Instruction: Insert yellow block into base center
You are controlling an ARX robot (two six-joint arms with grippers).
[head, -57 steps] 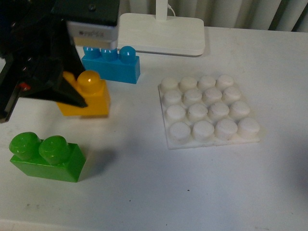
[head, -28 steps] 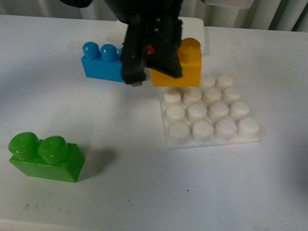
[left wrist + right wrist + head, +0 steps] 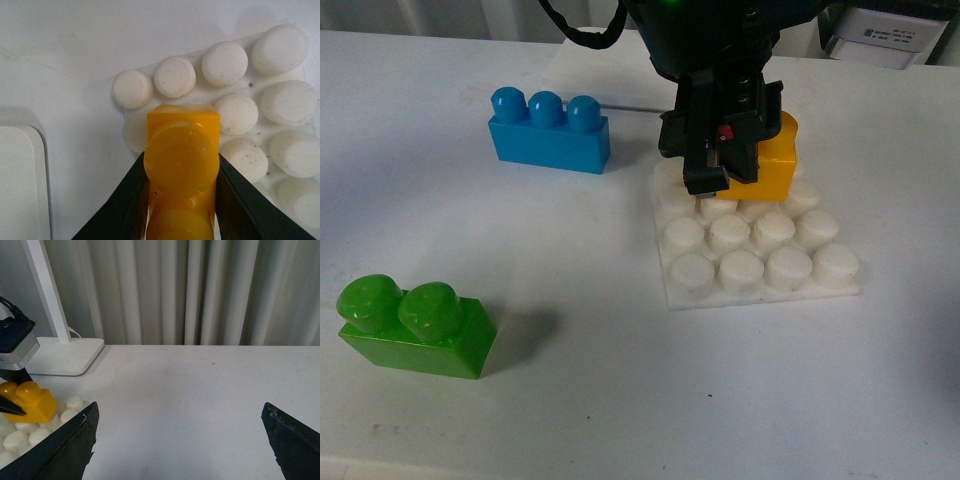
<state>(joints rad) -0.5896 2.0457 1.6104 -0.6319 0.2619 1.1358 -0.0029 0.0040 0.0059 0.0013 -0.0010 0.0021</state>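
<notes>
Yellow block (image 3: pixel 772 160) held over the far part of the base (image 3: pixel 770 296)

On the counter (image 3: pixel 620 380), a green brick (image 3: pixel 417 326) sits near left and a blue brick (image 3: pixel 548 133) far left. Right of them, the left pincer (image 3: pixel 720 165) is clamped on the yellow block's sides, studs up, above the base's far studs; contact with them cannot be told. The right pincer (image 3: pixel 179 412), seen only in its wrist view, is spread wide and grips nothing.
</notes>
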